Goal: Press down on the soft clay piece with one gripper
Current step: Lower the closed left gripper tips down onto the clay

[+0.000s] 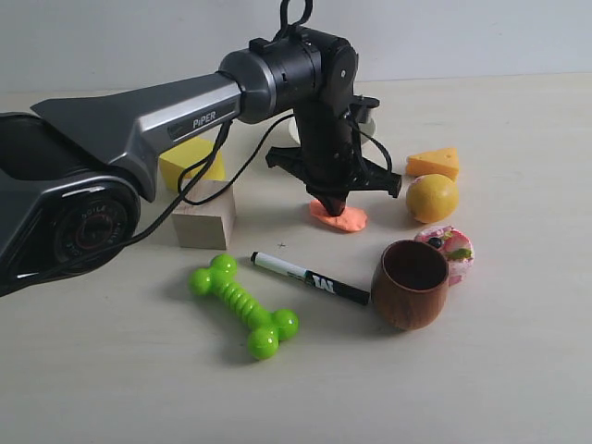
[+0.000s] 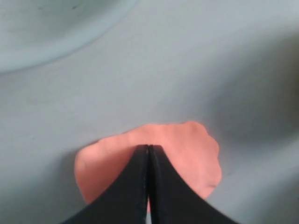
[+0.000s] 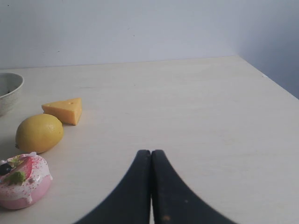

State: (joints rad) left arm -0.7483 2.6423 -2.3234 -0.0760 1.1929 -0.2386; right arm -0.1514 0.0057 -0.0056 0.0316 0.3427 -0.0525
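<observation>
Left gripper (image 1: 335, 205) is pointing straight down with its fingers (image 2: 126, 186) pressed together, nothing between them. The tips are meeting the top of the clay (image 1: 346, 221). The clay is lying flat on the table (image 1: 481, 388), between the wood block (image 1: 205, 220) and the lemon (image 1: 432, 197), just behind the marker (image 1: 310, 277) and the cup (image 1: 412, 282). Right gripper (image 3: 151, 151) is showing only in its wrist view, fingers together and empty, with the lemon, cheese (image 3: 64, 110) and pink disc (image 3: 21, 182) off to one side.
</observation>
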